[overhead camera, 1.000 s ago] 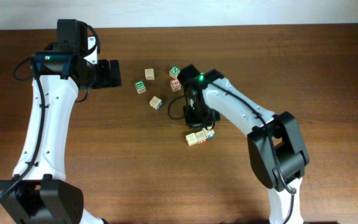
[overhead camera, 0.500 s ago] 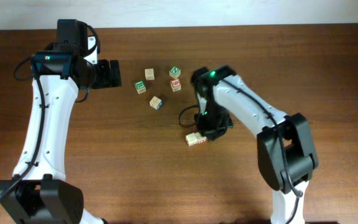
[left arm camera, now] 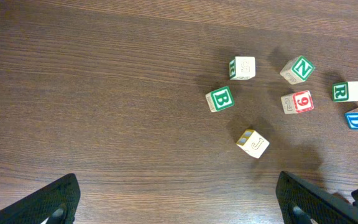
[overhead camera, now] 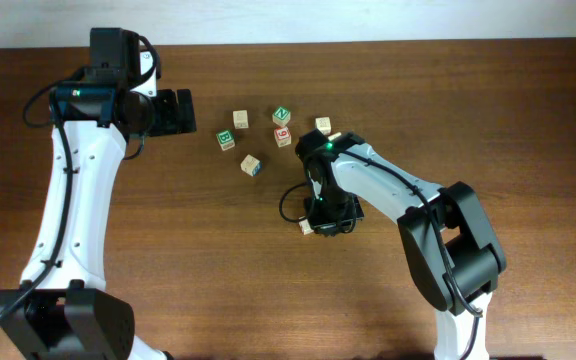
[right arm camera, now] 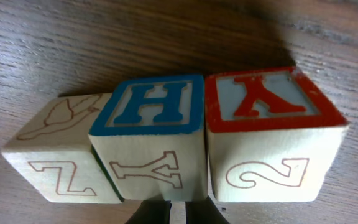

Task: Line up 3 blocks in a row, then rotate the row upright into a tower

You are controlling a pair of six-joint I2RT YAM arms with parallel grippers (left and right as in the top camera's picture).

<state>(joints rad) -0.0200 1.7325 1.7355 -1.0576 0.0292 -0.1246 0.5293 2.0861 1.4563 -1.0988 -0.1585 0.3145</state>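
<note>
As the right arm hung low over the dark wooden table [overhead camera: 168, 270], I judged the turning step to be in hand: the row of three small pale wooden alphabet cubes [right arm camera: 166, 143] lay side by side, faces touching, and looked set to be swung round as one. Seen from the wrist, the near-plain tan wooden cube [right arm camera: 58, 146] sat at the left end, the pale cube with the blue-printed H [right arm camera: 148, 143] in the middle and the pale cube with the red-orange print [right arm camera: 269, 137] at the right. The right gripper [right arm camera: 178, 214] had its jaws pinched almost together, holding nothing. It pointed at the near side of the middle cube, just below it in that view, but whether the tips touched the wood I could not tell, since only a sliver of them showed. From overhead the arm covered most of the row. The next move, to my mind, called for a steady push off-centre, so the row turned without breaking apart. At the back left, the left gripper [overhead camera: 178, 112] hung with jaws spread wide and empty, well apart from the row, to the left of the scattered green-faced cubes [left arm camera: 219, 99]
</note>
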